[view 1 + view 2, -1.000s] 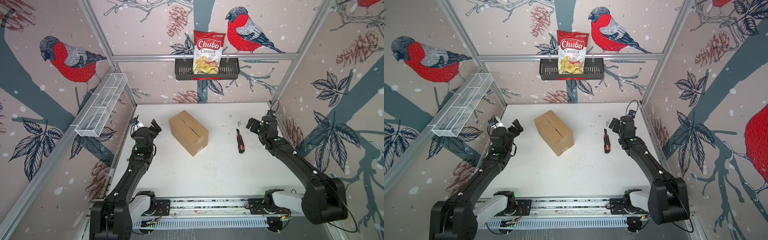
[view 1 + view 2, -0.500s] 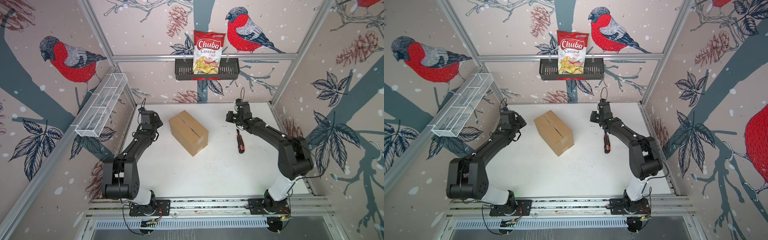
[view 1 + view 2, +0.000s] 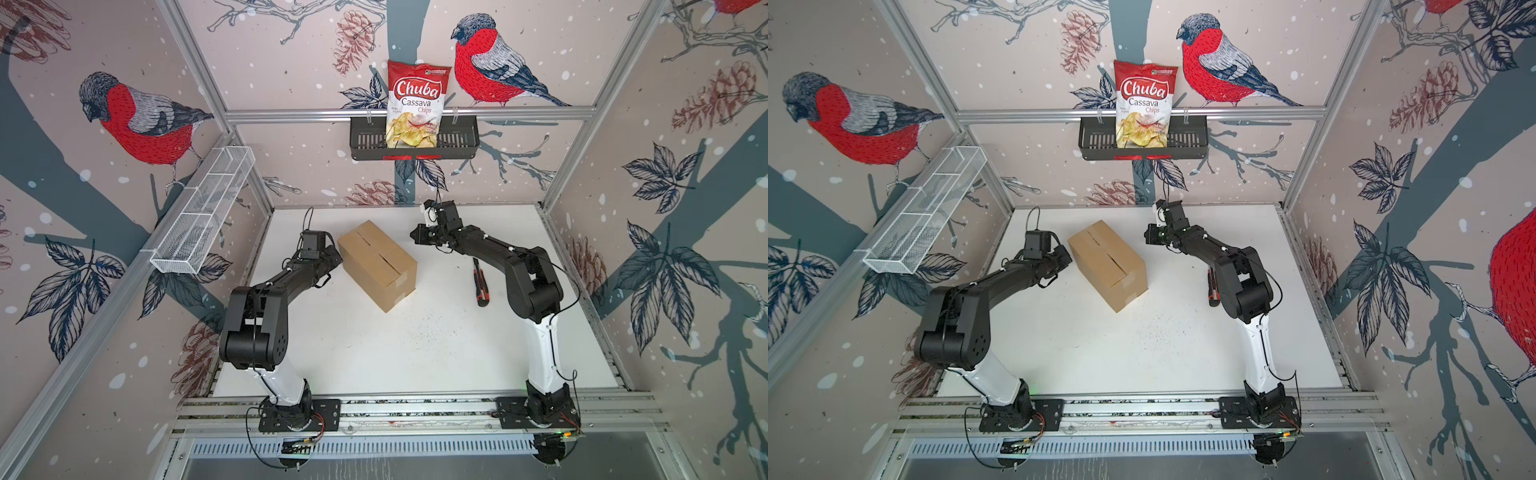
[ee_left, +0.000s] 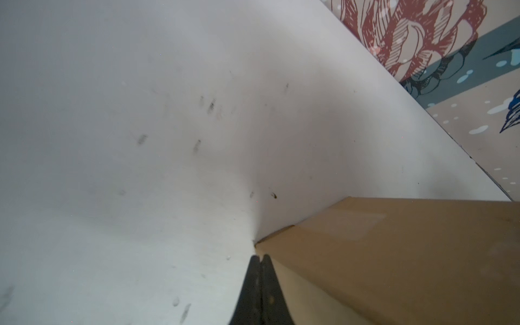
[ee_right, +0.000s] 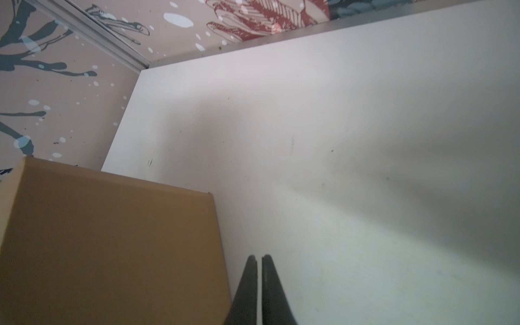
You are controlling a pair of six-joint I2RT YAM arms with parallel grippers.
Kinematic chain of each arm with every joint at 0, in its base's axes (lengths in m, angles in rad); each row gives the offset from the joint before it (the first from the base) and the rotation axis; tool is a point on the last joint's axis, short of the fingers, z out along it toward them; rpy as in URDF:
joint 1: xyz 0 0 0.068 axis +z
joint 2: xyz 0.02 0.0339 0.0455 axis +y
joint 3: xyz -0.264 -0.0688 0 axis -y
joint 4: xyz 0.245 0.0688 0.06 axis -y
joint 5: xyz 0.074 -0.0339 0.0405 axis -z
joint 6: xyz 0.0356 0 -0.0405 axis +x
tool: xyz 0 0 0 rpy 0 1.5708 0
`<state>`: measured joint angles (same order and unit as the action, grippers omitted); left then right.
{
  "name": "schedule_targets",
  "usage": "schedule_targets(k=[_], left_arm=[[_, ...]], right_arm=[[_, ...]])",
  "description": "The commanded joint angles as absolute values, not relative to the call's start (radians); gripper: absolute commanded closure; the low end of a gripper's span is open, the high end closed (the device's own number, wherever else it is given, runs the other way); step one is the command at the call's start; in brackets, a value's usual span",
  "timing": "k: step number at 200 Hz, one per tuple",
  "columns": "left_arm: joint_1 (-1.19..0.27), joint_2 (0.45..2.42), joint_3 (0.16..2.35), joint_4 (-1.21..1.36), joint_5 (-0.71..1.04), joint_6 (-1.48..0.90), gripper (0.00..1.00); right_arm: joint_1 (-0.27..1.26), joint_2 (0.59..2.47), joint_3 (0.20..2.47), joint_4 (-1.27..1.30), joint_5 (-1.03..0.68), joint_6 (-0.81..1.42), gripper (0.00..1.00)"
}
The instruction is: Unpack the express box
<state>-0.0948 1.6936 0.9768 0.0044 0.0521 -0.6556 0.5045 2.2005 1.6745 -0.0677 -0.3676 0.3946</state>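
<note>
Flanking the taped express box toward the surface's far edge, the left claw and right claw sit pinched shut, empty (stiff, likely light card; flap edges look grippable).

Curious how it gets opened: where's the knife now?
In a top view the knife lies on the white table, right of the express box, beside the right arm.

The oblong brown cardboard express box sits on the white table. The black left gripper is just beside its left side, and the black right gripper is near its far right corner. A black-and-red utility knife lies right of it. Behind, a red-and-white chips bag stands in a black wall basket.
</note>
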Motion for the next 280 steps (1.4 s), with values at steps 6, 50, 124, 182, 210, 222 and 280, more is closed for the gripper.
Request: schedule_targets(k=[6, 50, 124, 182, 210, 222, 280], left_arm=[[-0.149, 1.726, 0.983, 0.072, 0.050, -0.701, 1.00], [-0.207, 1.720, 0.948, 0.113, 0.054, -0.735, 1.00], [-0.348, 1.586, 0.765, 0.169, 0.025, -0.808, 1.00], [-0.489, 1.451, 0.605, 0.177, -0.008, -0.892, 1.00], [-0.511, 1.391, 0.558, 0.156, -0.036, -0.913, 1.00], [-0.512, 1.360, 0.551, 0.131, -0.060, -0.913, 1.00], [-0.480, 1.252, 0.672, -0.074, -0.217, -0.835, 1.00]], right_arm=[[0.539, 2.206, 1.675, -0.086, -0.409, 0.387, 1.00], [0.589, 2.095, 1.473, 0.005, -0.398, 0.451, 0.99], [0.675, 1.890, 1.171, 0.099, -0.313, 0.540, 0.98], [0.743, 1.705, 0.943, 0.138, -0.197, 0.615, 0.94], [0.745, 1.617, 0.870, 0.126, -0.133, 0.638, 0.90], [0.742, 1.584, 0.861, 0.092, -0.090, 0.637, 0.85], [0.598, 1.473, 0.909, -0.186, 0.132, 0.592, 0.60]])
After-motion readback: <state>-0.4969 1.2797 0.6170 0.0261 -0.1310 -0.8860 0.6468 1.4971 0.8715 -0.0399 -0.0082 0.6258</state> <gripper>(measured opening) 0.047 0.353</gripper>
